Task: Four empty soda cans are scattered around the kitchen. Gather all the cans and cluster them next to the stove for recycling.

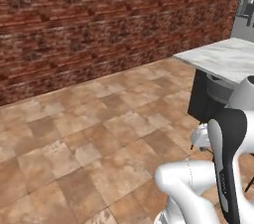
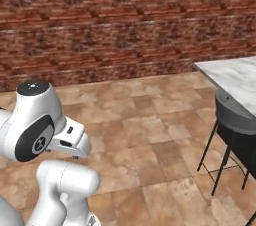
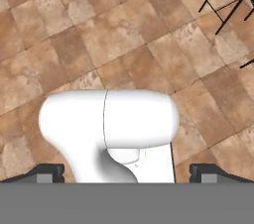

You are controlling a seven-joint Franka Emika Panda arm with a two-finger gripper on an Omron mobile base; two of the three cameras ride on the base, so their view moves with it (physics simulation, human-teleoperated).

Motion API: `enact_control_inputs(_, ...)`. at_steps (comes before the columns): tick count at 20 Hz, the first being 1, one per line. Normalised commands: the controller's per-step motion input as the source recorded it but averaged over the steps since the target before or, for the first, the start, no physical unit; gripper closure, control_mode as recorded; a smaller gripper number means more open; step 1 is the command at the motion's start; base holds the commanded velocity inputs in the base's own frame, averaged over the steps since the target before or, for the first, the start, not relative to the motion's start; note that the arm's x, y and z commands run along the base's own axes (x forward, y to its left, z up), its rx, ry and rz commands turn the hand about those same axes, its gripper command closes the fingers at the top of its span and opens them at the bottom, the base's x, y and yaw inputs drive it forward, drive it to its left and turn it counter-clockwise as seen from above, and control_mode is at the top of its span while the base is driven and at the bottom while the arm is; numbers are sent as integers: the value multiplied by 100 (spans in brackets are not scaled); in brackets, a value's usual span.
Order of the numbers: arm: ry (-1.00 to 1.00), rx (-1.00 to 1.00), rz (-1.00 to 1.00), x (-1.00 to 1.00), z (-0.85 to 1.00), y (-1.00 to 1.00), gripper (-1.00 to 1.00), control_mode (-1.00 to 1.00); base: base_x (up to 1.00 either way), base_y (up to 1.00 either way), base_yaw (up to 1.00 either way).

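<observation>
While the arm is kept folded close over the base, a stretch of the kitchen is faced in which none of the soda cans and no stove can be made out. A red brick wall (image 1: 99, 25) is seen across the back, with a brown tiled floor (image 1: 89, 134) running up to it. At the right a white marble counter (image 1: 223, 57) juts out, and a dark stool (image 2: 235, 115) on thin black legs is tucked just beside and partly under its edge, presumably so that the seat is kept out of the walkway.

The gripper (image 3: 126, 173) is pointed down at the floor tiles, as the hand view shows. Its two dark fingertips (image 3: 47, 172) are seen far apart at the lower corners of that view, so the claw is judged to be spread wide, with nothing pinched between the tips. The folded posture is probably held so that the arm is kept compact and balanced while the base is driven, rather than stretched toward anything.

Since no can is within reach, the present step is judged to be travel or search rather than grasping. How many cans have already been gathered cannot be told from these pictures. For the next move, the base would need to be turned or driven until a can or the stove is brought into sight. Care would be called for near the stool legs and the counter edge, which could be struck by the base or elbow
</observation>
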Motion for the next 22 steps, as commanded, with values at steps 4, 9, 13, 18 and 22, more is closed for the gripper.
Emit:
enact_control_inputs(4,0,0,0,0,0,0,-100,100,59,0,-51)
enact_control_inputs(9,0,0,0,0,0,0,-100,100,79,-5,-46)
enact_control_inputs(13,0,0,0,0,0,0,-100,100,92,-1,-46)
enact_control_inputs(18,0,0,0,0,0,0,-100,100,78,-4,-45)
enact_control_inputs(22,0,0,0,0,0,0,-100,100,64,-12,-45)
